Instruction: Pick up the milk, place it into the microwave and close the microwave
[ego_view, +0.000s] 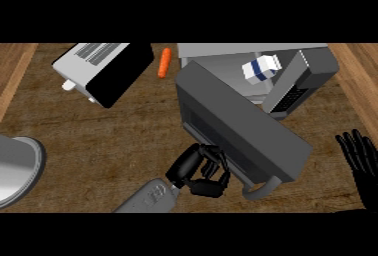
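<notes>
The milk (260, 69) sits inside the microwave (295, 80), a white carton with a dark blue band round its middle, lying tilted so its long axis runs mostly from side to side, gabled top end to the right. Any lettering on the carton is too small to read. The microwave's control panel (290, 98) shows rows of pale buttons just beside the milk on its right, none of them legible. The microwave door (240, 127) stands swung out, a wide grey slab slanting away from the cavity across the desk (111, 140), with a curved handle (262, 190) at its far end. The left hand (198, 172) is against the door's outer edge close to that handle, fingers curled in with nothing gripped that I can make out. The right hand (359, 155) rests on the other side of the door, at the picture's right edge, fingers straight and spread, pointing up. Beyond the door from the microwave, a toaster lies at an angle, and an orange carrot (164, 62) lies between it and the microwave. Well away from the microwave, a round metal pot (18, 170) shows partly at the desk's left side.
</notes>
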